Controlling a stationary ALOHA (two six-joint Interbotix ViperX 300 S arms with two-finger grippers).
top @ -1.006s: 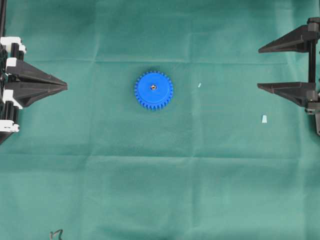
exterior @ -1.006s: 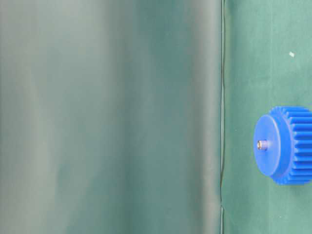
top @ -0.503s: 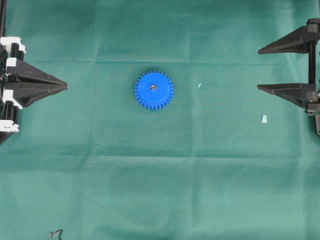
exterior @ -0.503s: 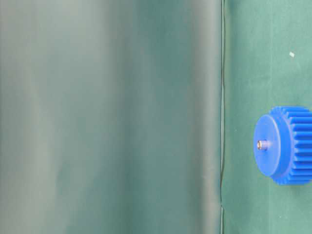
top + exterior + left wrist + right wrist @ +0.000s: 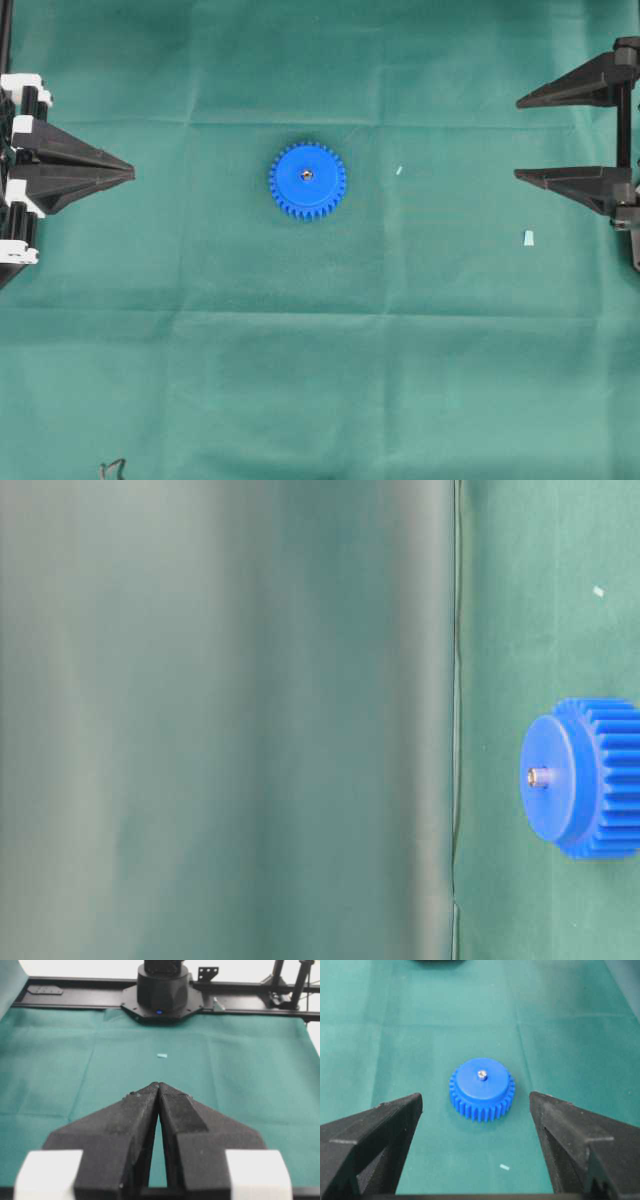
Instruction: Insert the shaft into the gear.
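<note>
The green cloth-covered surface (image 5: 320,380) carries all loose items; creases run across it, nothing else obstructs the work area.

The left gripper (image 5: 132,173) rests at the left edge in the overhead view, its black jaws clenched tip to tip on nothing. The right gripper (image 5: 518,138) sits at the right edge with jaws released wide, empty, facing the centre.

The bright blue round plastic toothed gear (image 5: 307,180) lies flat near mid-surface, well apart from both grippers. The tiny silvery metal shaft (image 5: 482,1075) stands in the centre hole, its tip just proud of the hub.

Judgement: insertion appears complete. The remaining step is to hold clear; any further approach should stay off the gear to avoid tipping the shaft.

Two small pale scraps (image 5: 528,238) lie on the cloth, of no consequence.
</note>
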